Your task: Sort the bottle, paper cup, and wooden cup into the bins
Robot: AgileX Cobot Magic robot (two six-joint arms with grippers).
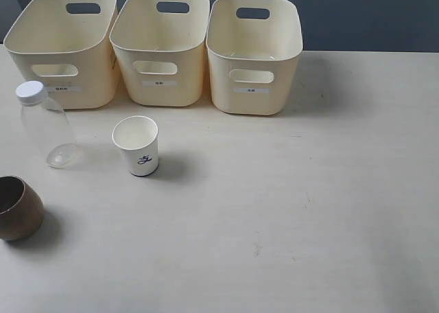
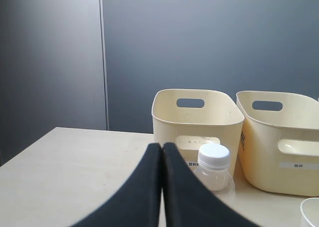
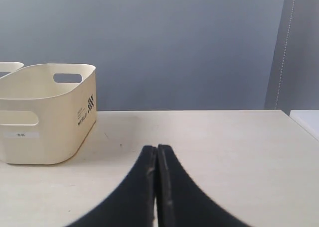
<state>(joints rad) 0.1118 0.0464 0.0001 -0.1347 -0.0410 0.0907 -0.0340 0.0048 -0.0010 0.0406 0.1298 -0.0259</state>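
Observation:
Three cream bins stand in a row at the back: left bin (image 1: 63, 79), middle bin (image 1: 160, 83), right bin (image 1: 252, 86). The clear bottle (image 1: 46, 126) with a white cap stands in front of the left bin. Right of it stands the white paper cup (image 1: 137, 148). The brown wooden cup (image 1: 19, 210) sits at the left edge, nearer the front. Neither arm shows in the exterior view. My left gripper (image 2: 162, 146) is shut and empty, with the bottle (image 2: 213, 170) just beyond it. My right gripper (image 3: 157, 149) is shut and empty over bare table.
A dark grey wall runs behind the bins. The light table (image 1: 309, 210) stretches wide to the right of the cups. In the right wrist view the right bin (image 3: 45, 117) stands off to one side, well ahead of the fingers.

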